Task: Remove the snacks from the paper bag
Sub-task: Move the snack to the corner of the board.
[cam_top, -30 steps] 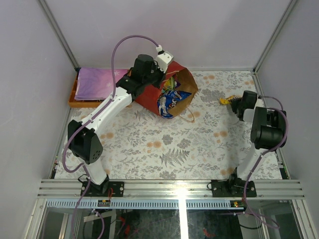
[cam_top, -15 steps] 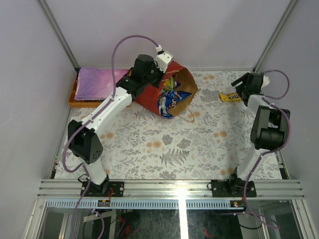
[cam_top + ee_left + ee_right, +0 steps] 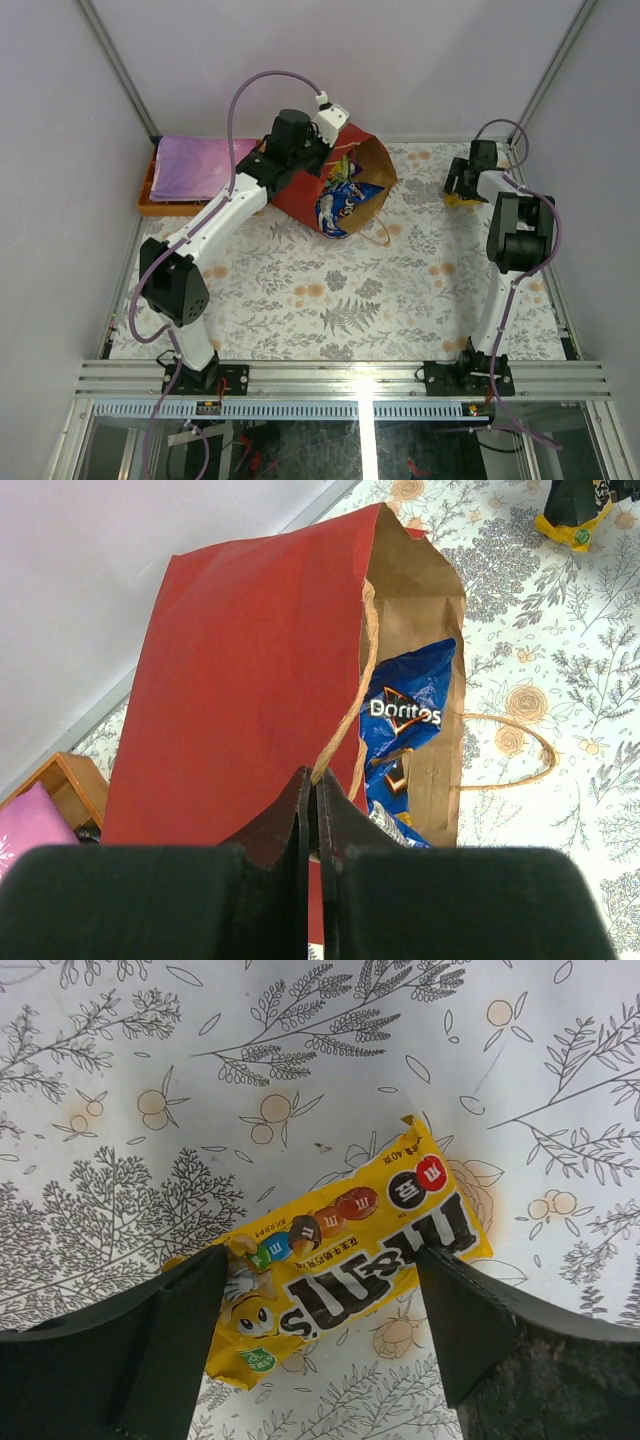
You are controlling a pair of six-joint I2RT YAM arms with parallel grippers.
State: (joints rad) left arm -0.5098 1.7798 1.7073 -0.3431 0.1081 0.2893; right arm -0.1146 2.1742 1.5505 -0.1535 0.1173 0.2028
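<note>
The red paper bag (image 3: 300,195) lies on its side at the back, its mouth open to the right. My left gripper (image 3: 318,150) is shut on one of its handles; in the left wrist view (image 3: 312,785) the jaws pinch the thin kraft handle of the bag (image 3: 240,670). A blue Doritos bag (image 3: 405,710) and other snacks (image 3: 342,168) show inside. A small yellow M&M's packet (image 3: 345,1255) lies flat on the cloth at the back right (image 3: 458,200). My right gripper (image 3: 320,1295) is open just above it, one finger on each side.
An orange tray (image 3: 150,200) with a flat purple patterned item (image 3: 195,165) stands at the back left. A thin loop handle (image 3: 520,750) of the bag lies on the floral cloth. The frame posts and walls close the back and sides.
My right gripper has turned and now hangs open over the yellow packet, which lies on the cloth. The left arm and the bag have not moved.
</note>
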